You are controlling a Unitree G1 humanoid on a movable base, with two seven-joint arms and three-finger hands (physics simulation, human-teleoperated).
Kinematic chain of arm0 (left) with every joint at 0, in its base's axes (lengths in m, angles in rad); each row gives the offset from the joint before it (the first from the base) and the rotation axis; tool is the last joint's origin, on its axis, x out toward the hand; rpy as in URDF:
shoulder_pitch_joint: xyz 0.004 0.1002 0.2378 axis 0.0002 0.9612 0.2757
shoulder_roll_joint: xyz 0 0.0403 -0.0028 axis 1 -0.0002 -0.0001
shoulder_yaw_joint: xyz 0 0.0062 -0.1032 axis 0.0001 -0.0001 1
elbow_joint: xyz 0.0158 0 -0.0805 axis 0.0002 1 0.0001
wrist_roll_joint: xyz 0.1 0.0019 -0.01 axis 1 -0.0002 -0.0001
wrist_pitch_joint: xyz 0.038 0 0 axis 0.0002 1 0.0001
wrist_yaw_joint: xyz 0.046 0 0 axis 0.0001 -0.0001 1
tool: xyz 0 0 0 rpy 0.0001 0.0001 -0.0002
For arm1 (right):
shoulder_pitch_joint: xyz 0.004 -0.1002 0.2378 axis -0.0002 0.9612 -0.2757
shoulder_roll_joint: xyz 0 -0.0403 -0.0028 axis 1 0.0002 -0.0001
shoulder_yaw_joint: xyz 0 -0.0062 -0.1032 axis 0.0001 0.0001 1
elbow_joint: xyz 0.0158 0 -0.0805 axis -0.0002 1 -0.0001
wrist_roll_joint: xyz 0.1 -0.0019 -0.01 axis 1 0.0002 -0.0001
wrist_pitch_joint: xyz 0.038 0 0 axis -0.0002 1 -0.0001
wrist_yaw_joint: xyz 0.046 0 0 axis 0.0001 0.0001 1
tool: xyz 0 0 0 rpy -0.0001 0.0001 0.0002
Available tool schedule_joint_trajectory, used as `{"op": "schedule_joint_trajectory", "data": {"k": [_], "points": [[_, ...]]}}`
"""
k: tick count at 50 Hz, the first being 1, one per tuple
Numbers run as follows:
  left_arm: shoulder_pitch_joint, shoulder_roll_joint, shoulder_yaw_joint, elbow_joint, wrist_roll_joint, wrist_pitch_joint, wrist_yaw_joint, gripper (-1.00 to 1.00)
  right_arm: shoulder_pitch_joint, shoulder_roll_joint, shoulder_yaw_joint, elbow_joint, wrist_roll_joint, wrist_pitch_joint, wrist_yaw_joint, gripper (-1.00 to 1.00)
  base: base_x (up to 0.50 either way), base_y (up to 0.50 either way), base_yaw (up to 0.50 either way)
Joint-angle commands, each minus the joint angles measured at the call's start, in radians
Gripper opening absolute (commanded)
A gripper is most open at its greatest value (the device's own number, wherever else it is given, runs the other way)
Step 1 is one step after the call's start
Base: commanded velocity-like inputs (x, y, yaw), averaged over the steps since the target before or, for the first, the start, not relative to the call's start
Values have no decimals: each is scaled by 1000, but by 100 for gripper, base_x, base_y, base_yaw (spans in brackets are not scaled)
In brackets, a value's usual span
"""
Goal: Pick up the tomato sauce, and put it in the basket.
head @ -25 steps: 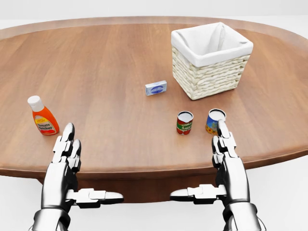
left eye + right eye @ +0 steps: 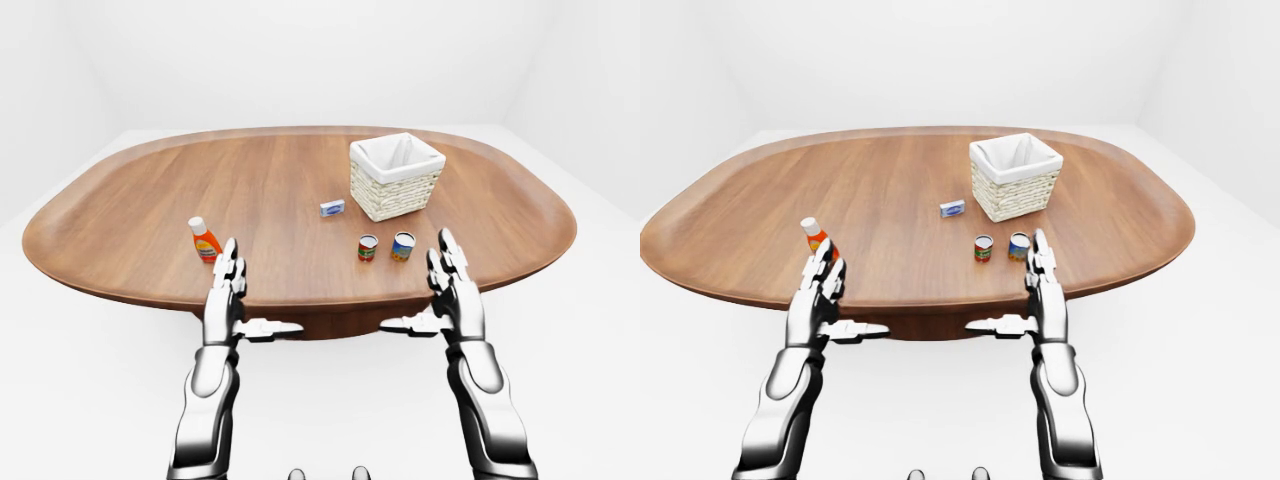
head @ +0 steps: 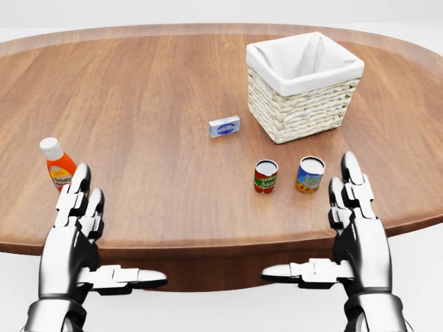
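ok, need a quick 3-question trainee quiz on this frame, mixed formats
1. True or false: the left hand is closed round the orange bottle.
2. In the head view, which can stands nearer the right hand? A) red-labelled can B) blue-labelled can
3. Fill in: the small blue-and-white box lies to the ____ of the basket in the head view.

Key: 1 false, both hands are open and empty; 2 B; 3 left.

oval wooden table [image 2: 140, 215] | white floor [image 2: 80, 400] | white walls [image 2: 300, 60]
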Motion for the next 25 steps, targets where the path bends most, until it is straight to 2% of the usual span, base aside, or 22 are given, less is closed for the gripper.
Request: {"op": "schedule_joint_trajectory", "data": {"k": [1, 4, 6, 8, 10, 13, 15, 17, 20, 25], "points": [[31, 1, 57, -335, -97, 10, 6, 100, 96, 3, -69, -483, 25, 0, -2, 100, 0, 0, 0], [11, 1, 126, -482, -191, 10, 37, 100, 105, 5, -155, -704, 50, 0, 5, 100, 0, 0, 0], [2, -2, 157, -518, -238, 10, 57, 100, 98, 14, -207, -777, 70, 0, 21, 100, 0, 0, 0], [-15, 0, 201, -543, -285, 10, 107, 100, 99, -1, -258, -812, 102, 0, 14, 100, 0, 0, 0], [-31, 13, 231, -543, -324, 10, 148, 100, 122, -78, -292, -815, 194, 0, -59, 100, 0, 0, 0], [-48, 34, 267, -544, -367, 10, 202, 100, 202, -265, -320, -815, 395, 0, -240, 100, 0, 0, 0], [-75, 54, 319, -544, -427, 10, 249, 100, 278, -416, -372, -815, 535, 0, -369, 100, 0, 0, 0], [-85, 78, 339, -550, -451, 10, 285, 100, 343, -522, -405, -815, 609, 0, -459, 100, 0, 0, 0], [-88, 98, 352, -557, -481, 10, 311, 100, 396, -580, -440, -815, 670, 0, -499, 100, 0, 0, 0], [-88, 110, 358, -565, -499, 10, 327, 100, 418, -609, -445, -815, 682, 0, -522, 100, 0, 0, 0]]}}
